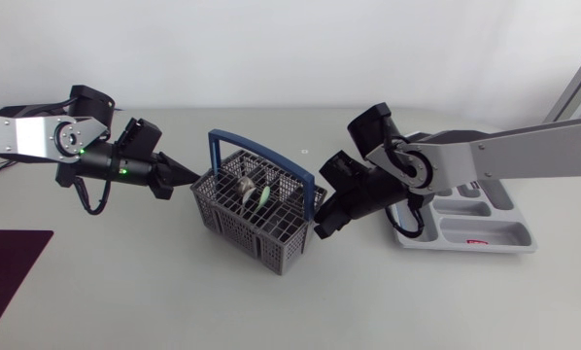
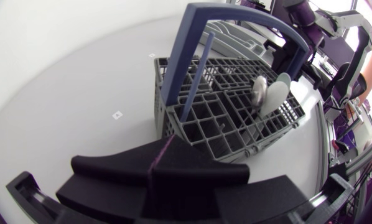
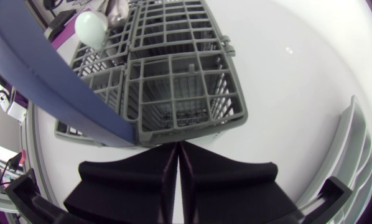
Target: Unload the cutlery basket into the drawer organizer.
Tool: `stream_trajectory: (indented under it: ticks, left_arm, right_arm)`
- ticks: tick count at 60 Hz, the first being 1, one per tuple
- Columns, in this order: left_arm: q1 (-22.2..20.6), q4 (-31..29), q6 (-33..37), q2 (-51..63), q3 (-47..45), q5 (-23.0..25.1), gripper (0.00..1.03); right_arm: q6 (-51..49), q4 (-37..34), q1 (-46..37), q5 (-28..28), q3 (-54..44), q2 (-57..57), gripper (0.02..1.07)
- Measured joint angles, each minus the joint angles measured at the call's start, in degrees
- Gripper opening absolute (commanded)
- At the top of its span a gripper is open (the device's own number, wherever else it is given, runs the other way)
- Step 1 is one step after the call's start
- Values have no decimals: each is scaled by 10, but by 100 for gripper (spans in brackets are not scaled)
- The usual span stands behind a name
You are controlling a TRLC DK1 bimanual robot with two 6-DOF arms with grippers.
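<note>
At nine and four o'clock of the blue-handled grey plastic basket (image 1: 256, 216), held left gripper (image 1: 187, 177) and right gripper (image 1: 320, 229) clenched empty; risked tipping it by shoving unevenly.

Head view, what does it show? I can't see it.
A grey, blue-handled cutlery basket stands mid-table with two spoons in it. The left gripper, shut, points at its left side, and the right gripper, shut, at its right. A grey drawer organizer lies further right.

Grey cutlery basket (image 1: 271, 248), blue handle (image 1: 213, 156) upright, holds two spoons (image 1: 247, 187); pale drawer organizer (image 1: 504, 231) lies flat, apart.
</note>
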Motion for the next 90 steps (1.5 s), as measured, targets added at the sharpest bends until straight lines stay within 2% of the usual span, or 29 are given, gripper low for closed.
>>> stream_trajectory:
  ticks: [25,47,61,65,72,77,83,90]
  left_arm:
    - [0,-16,14,-76,-106,0,15]
    - [-1,-11,14,-78,-108,5,15]
    - [7,-6,14,-89,-108,22,15]
    - [11,-1,14,-103,-108,26,15]
    - [16,1,14,-117,-108,26,15]
    - [17,3,14,-124,-109,26,15]
    - [22,4,14,-143,-118,26,16]
    - [26,10,14,-174,-141,26,16]
  right_arm:
    - [-2,0,-29,30,94,54,7]
    - [-10,2,-29,43,78,41,7]
    - [-15,12,-30,64,21,-49,9]
    - [-19,16,-30,76,4,-94,18]
    - [-19,12,-35,84,-8,-154,48]
    - [-20,2,-37,84,-10,-195,62]
    - [-19,-16,-15,88,-17,-241,67]
    - [-19,-21,60,88,-18,-268,68]
